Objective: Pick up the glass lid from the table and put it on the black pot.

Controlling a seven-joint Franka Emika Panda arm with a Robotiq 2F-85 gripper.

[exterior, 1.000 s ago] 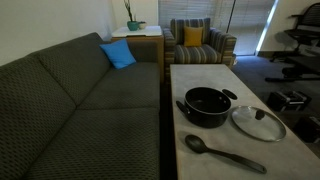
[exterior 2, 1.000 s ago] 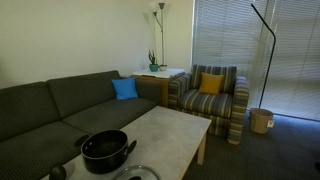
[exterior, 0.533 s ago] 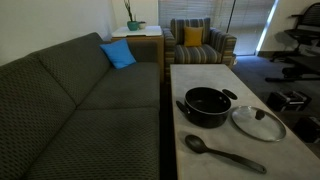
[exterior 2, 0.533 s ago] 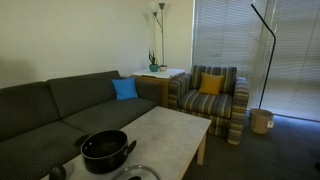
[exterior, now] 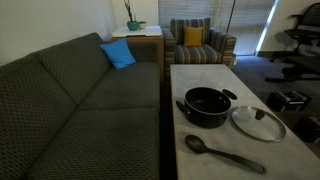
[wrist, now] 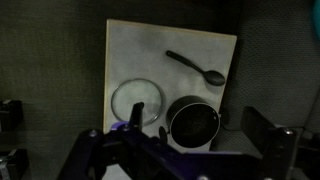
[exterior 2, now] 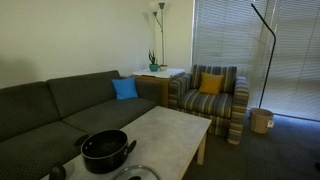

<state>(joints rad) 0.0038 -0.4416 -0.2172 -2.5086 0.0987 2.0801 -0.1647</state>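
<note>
Nothing has moved — glass lid (exterior: 259,122) still on the table (exterior: 200,75) beside black pot (exterior: 207,106) — tool (wrist: 178,140) spread open.

You're looking at a surface (exterior: 200,78) with a pale grey, stone-like matt finish. The pot (exterior: 207,108) is black with a dull sheen. The lid (exterior: 258,123) is clear glass with a shiny metal rim. The spoon (exterior: 226,154) looks matt black, and the sofa (exterior: 80,100) is coarse dark cloth.
</note>
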